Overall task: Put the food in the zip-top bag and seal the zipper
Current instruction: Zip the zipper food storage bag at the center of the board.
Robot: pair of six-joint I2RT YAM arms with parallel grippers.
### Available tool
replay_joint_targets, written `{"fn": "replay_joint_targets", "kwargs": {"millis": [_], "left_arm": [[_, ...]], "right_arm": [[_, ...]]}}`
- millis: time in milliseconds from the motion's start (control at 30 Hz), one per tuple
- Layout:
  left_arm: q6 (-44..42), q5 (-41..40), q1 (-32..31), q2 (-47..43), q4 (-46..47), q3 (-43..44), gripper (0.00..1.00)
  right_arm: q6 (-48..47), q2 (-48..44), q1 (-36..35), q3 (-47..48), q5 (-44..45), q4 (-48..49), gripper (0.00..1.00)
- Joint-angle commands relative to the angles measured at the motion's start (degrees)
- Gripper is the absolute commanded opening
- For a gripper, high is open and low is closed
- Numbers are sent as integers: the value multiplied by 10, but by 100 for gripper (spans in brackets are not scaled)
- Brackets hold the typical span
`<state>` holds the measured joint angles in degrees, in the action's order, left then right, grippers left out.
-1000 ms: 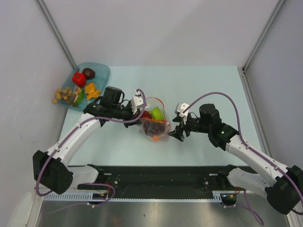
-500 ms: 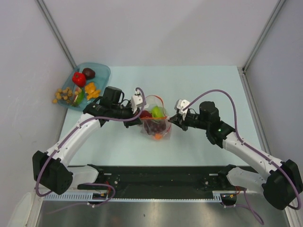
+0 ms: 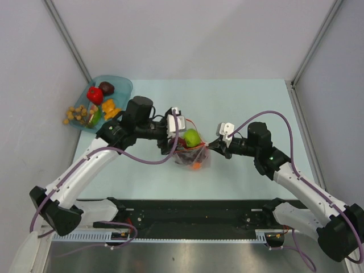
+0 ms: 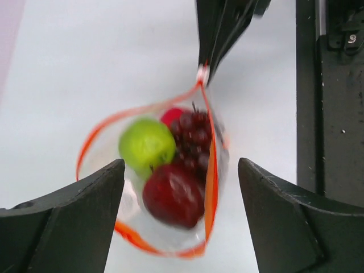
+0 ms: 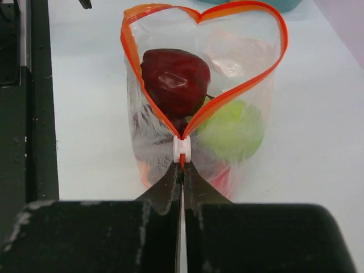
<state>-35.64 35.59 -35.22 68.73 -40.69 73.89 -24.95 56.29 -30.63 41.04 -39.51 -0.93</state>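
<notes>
From above, the bag (image 3: pixel 191 154) stands between the left gripper (image 3: pixel 172 141) and right gripper (image 3: pixel 212 147); the left wrist shows wide-spread, empty fingers (image 4: pixel 68 210) flanking the fruit (image 4: pixel 173 194) inside it; the right wrist shows fingers (image 5: pixel 164 190) pinched on the zipper (image 5: pixel 196 122) end just ahead.

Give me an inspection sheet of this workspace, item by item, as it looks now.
Surface: pale blue table, flat.
Job's things: zip-top bag upright mid-table holding green apple, red apple, grapes; zipper open.
Clutter: teal tray at far left corner, with other toy food.
Hands: left hand open above the bag's mouth; right hand shut on the zipper's end, behind the white slider.
Cables: purple cables loop along both arms; left one sags near the bag.
Surroundings: plain walls, black rail at near edge.
</notes>
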Motion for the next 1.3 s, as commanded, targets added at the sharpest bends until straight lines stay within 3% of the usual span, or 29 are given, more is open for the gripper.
{"fn": "replay_joint_targets", "kwargs": {"millis": [0,67,200,400,1000,1267], "left_arm": [[-63,-8,-49,54,48,42,83],[-70,-11,-64,87,69,52,81],[-107,19,-89,132,72,67,64],[-126,48,-104,155,82,68,52],[-134,77,-96,162,7,126,48],[-135,63,-116,226,-1,163,48]], "right_arm": [[-10,-18,0,2,-19,14,0],[-9,-23,0,3,-18,13,0],[-10,-29,0,3,-7,-7,0],[-7,-35,0,3,0,-19,0],[-14,-25,22,3,-18,-8,0],[-12,-24,24,3,-23,4,0]]}}
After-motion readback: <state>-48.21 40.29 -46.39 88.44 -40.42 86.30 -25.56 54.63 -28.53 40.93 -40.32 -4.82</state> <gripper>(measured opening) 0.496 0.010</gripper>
